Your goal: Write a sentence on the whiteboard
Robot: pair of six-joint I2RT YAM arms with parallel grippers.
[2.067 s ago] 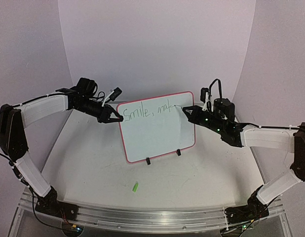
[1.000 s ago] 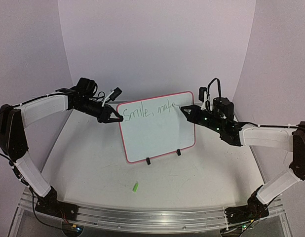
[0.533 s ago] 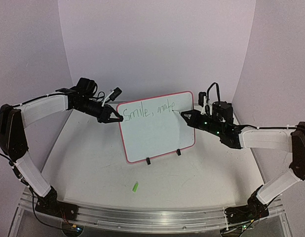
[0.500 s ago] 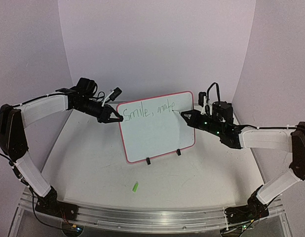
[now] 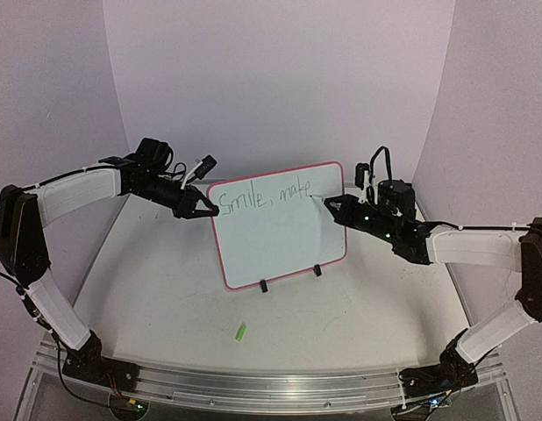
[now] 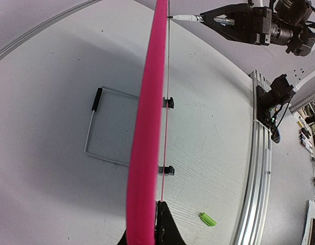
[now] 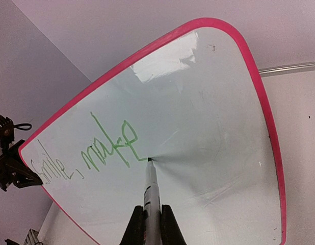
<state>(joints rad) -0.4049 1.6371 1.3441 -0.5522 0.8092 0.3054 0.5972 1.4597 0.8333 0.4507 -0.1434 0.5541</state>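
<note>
Whiteboard point(image 5: 284, 241) with green sentence point(image 5: 265, 195) "Smile, make"

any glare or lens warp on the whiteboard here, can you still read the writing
Right wrist: a bright glare patch sits on the upper whiteboard, clear of the sentence, which reads sharp; the wide lens bows the rim. Left wrist: the board is edge-on, its pink rim close and soft, no writing visible. Top external: even light, no glare, letters small but legible.

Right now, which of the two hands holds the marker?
The right hand holds the marker, its tip at the whiteboard; the left hand only grips the whiteboard's rim.
</note>
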